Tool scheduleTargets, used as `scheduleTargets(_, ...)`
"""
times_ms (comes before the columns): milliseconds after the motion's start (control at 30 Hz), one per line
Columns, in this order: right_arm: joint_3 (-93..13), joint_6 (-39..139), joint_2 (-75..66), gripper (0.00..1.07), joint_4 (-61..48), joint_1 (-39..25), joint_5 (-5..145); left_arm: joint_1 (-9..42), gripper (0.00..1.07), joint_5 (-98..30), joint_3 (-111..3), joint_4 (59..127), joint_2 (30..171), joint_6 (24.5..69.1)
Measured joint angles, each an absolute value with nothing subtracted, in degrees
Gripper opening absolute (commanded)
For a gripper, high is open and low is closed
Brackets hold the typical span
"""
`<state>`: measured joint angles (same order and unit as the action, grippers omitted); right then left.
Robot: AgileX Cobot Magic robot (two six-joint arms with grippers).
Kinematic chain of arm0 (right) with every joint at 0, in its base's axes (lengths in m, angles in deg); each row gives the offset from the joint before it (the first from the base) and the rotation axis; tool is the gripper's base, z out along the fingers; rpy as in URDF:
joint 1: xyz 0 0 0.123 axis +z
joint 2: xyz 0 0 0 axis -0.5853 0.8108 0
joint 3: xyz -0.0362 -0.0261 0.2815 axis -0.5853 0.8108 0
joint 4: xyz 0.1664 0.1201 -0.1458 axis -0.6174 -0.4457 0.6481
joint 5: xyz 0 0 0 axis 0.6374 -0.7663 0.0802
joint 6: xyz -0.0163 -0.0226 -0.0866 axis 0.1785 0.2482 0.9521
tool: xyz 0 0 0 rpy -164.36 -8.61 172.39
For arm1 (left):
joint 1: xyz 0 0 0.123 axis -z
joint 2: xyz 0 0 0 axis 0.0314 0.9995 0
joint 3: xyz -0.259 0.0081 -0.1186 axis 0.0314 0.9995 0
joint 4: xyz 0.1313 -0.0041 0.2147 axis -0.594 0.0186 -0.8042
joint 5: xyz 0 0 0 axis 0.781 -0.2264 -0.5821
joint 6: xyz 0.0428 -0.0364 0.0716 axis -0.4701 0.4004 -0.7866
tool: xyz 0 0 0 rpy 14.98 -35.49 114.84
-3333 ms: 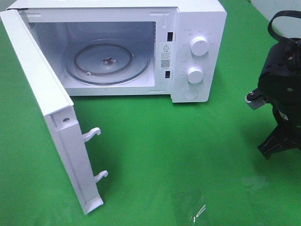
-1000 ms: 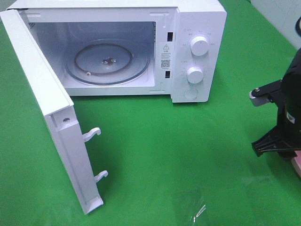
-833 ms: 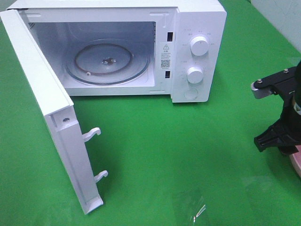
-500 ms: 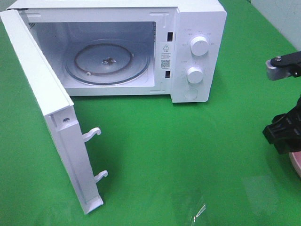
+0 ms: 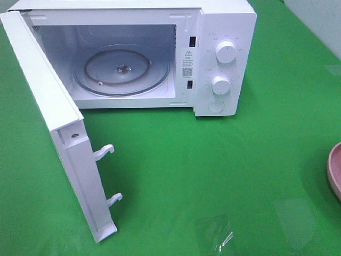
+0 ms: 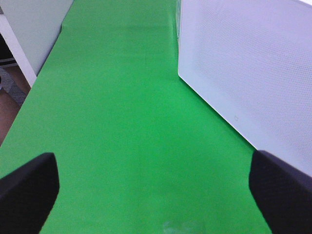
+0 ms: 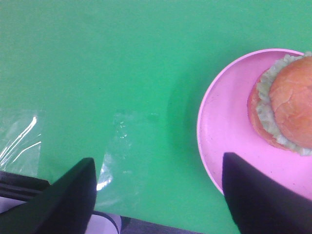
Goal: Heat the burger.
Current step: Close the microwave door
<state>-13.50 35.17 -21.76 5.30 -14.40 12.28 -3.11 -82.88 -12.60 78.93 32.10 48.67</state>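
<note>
The burger [image 7: 287, 107], a golden-brown bun with pale lettuce around it, lies on a pink plate [image 7: 224, 126] in the right wrist view. My right gripper [image 7: 161, 200] is open above the green cloth beside the plate, one finger [image 7: 258, 195] over the plate's rim and nothing between the two. In the high view only the pink plate's edge [image 5: 334, 170] shows at the far right; the burger and both arms are out of that frame. My left gripper [image 6: 153, 204] is open over bare cloth next to the outer face of the microwave door [image 6: 253, 73].
The white microwave [image 5: 224, 53] stands at the back with its door [image 5: 58, 138] swung wide to the left and an empty glass turntable [image 5: 122, 69] inside. A clear plastic scrap [image 5: 213, 232] lies on the cloth near the front edge.
The right arm has moved rightward and left the high view, uncovering the pink plate's edge. The microwave and its door have not moved.
</note>
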Motion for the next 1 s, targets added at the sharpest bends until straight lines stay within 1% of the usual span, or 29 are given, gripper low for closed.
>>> scheduleTargets(533, -13.5, 35.23, -39.81, 0.72, 2.83, -14.4, 4.49, -3.11, 0.98, -82.88, -12.6, 78.93, 32.1, 48.67)
scheduleTargets(633, -13.44, 35.23, -41.01, 0.72, 2.72, -14.4, 4.15, -3.11, 0.98, -82.88, -12.6, 78.93, 32.1, 48.67)
scheduleTargets(767, -10.75, 35.23, -46.34, 0.72, 2.55, -14.4, 4.03, -3.11, 0.98, -82.88, -12.6, 78.93, 32.1, 48.67)
scheduleTargets(800, -8.74, 35.29, -49.26, 0.72, 2.55, -14.51, 4.15, -3.11, 0.98, -82.88, -12.6, 78.93, 32.1, 48.67)
scheduleTargets(833, -6.8, 35.34, -52.58, 0.72, 2.32, -15.54, 4.78, -3.11, 0.98, -82.88, -12.6, 78.93, 32.1, 48.67)
scheduleTargets(867, -6.8, 35.34, -52.58, 0.72, 2.32, -15.54, 4.78, -3.11, 0.98, -82.88, -12.6, 78.93, 32.1, 48.67)
scheduleTargets(900, -5.36, 35.74, -55.39, 0.72, 2.09, -17.78, 5.64, -3.11, 0.98, -82.88, -12.6, 78.93, 32.1, 48.67)
scheduleTargets(1000, -4.62, 35.92, -56.88, 0.72, 1.92, -19.1, 6.32, -3.11, 0.98, -82.88, -12.6, 78.93, 32.1, 48.67)
